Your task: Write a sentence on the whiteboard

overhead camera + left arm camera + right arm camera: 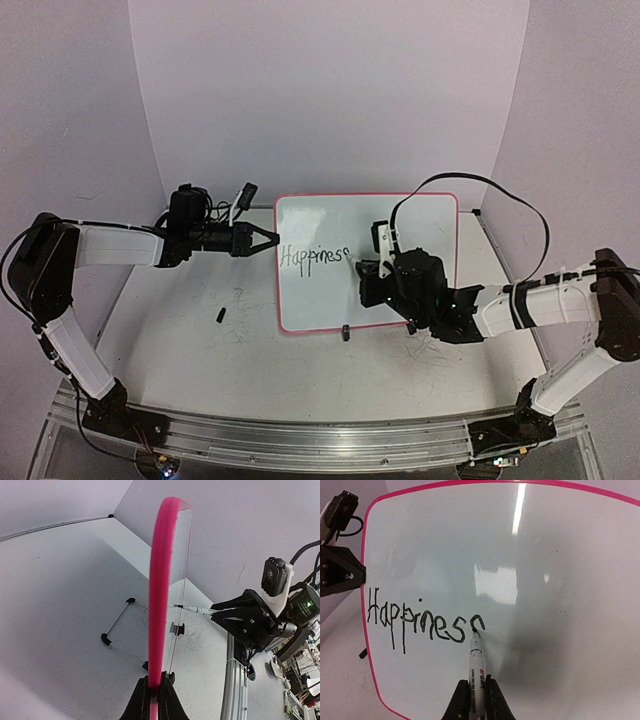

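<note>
From where I stand, the desk point(200, 350) carries the whiteboard point(420, 225), propped upright right of centre. The left gripper point(154, 692) is pinched shut on its left edge. The right gripper point(476, 692) is clamped round a marker point(476, 662) whose tip touches the board. The sentence point(415, 622) reads "Happines" plus a half-formed last s, so I'd say one word is nearly done. Plenty of bare board lies to the right. A small black piece point(220, 316) lies on the desk, left of the board.
</note>
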